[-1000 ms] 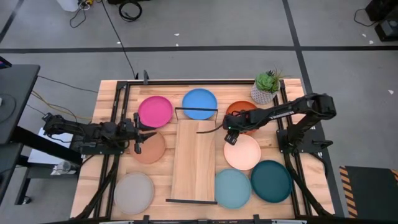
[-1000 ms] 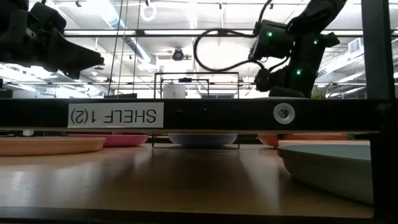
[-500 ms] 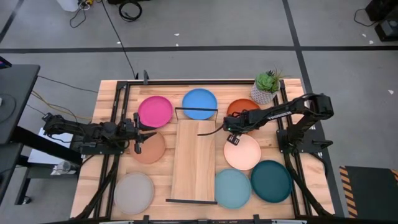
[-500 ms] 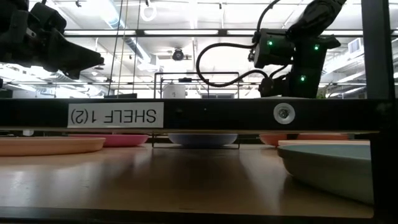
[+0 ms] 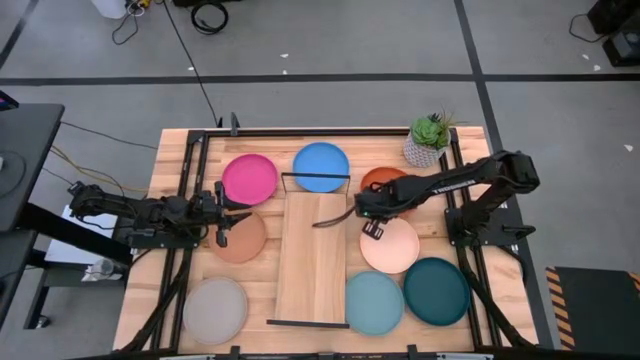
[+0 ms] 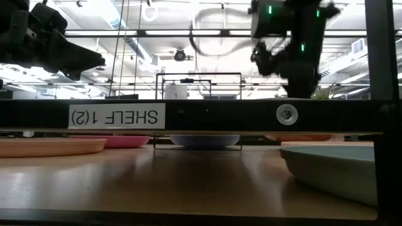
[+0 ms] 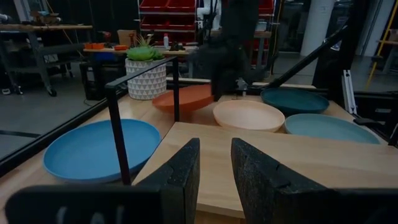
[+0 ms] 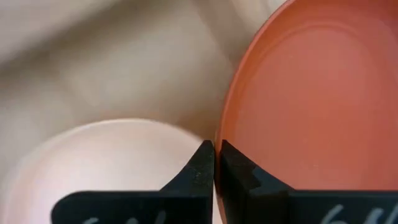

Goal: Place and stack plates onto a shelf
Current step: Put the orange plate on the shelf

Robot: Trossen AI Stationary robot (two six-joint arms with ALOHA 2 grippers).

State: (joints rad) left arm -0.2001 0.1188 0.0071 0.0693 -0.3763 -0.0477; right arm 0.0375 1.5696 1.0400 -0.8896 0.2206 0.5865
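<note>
High view: your right end effector [image 5: 371, 228] hangs over the gap between the orange plate [image 5: 388, 181] and the cream plate [image 5: 391, 245], the shelf [image 5: 312, 258] is bare, and all eight plates lie on the table [image 5: 180, 150], so I judge the first pick is in hand. Right wrist view: the fingers are pressed together on the orange plate's rim; you already have hold of its edge. Left wrist view: the left end effector [image 7: 214, 163] waits slightly parted, facing the shelf, racks and workbenches beyond.
</note>
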